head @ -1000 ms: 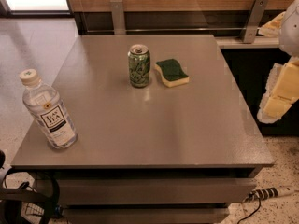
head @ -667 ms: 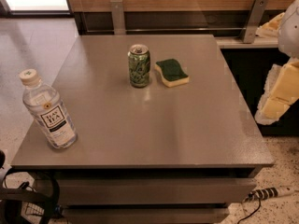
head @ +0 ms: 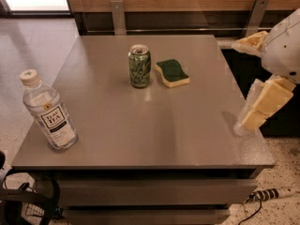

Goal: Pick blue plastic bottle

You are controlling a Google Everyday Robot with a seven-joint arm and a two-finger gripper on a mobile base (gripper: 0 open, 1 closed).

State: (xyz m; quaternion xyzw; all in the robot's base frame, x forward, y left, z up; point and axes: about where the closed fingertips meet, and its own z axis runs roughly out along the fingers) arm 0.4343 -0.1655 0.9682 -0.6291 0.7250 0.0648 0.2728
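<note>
The clear plastic bottle (head: 49, 111) with white cap and black-and-white label stands upright at the near left corner of the grey counter (head: 154, 130). The cream-fingered pincer (head: 239, 83) hangs at the right edge, wide and empty, presumably spread to straddle the bottle.

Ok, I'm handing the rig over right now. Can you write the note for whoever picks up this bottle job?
Gripper: at the right edge of the table, fingers spread open, holding nothing.
Blue plastic bottle: upright and capped near the front-left corner, on the far side of the table from the gripper, with nothing touching it.
Green can and sponge: side by side at the back middle, well apart from the bottle.
Done: no grasp yet.
Left: cross the table to the bottle, probably passing in front of the can, then close on the bottle and lift.
</note>
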